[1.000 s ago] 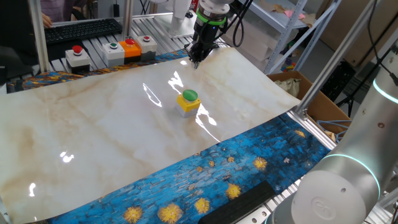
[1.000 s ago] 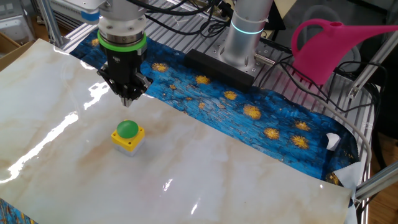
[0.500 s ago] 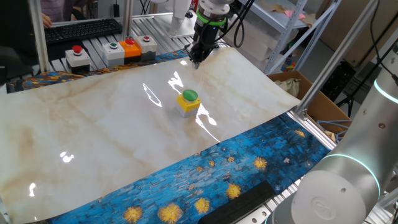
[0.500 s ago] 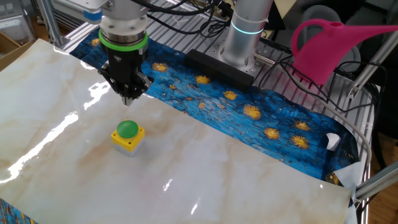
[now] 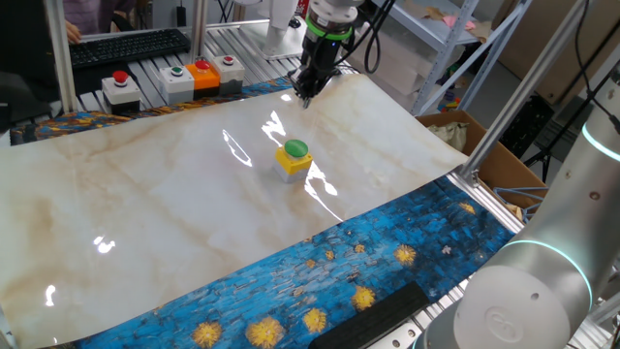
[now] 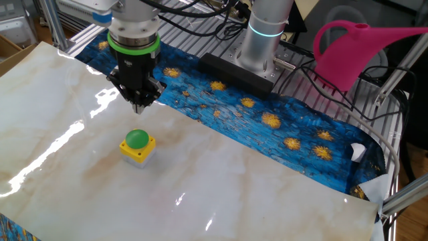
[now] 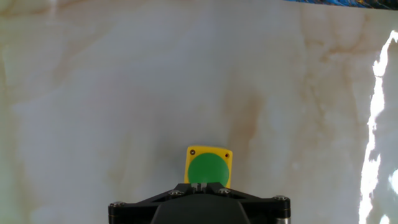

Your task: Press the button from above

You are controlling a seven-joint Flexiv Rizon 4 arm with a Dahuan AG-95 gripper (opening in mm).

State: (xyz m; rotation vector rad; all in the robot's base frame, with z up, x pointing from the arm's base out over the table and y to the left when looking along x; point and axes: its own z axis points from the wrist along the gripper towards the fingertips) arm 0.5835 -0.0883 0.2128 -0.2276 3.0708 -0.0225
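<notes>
I am holding the closed gripper [image 6: 138, 107] above the button [image 6: 138, 140]; I judge centring over the dome, then descending vertically, is best.

Button [image 5: 294, 158]: a round green dome seated on a small yellow cube housing, upright on the pale marbled desk [image 5: 145, 204], dome facing up. In the hand view the housing shows a square yellow top with a small dark screw at each upper corner, the dome centred in it; it lies at 6 o'clock from the view's centre.
</notes>
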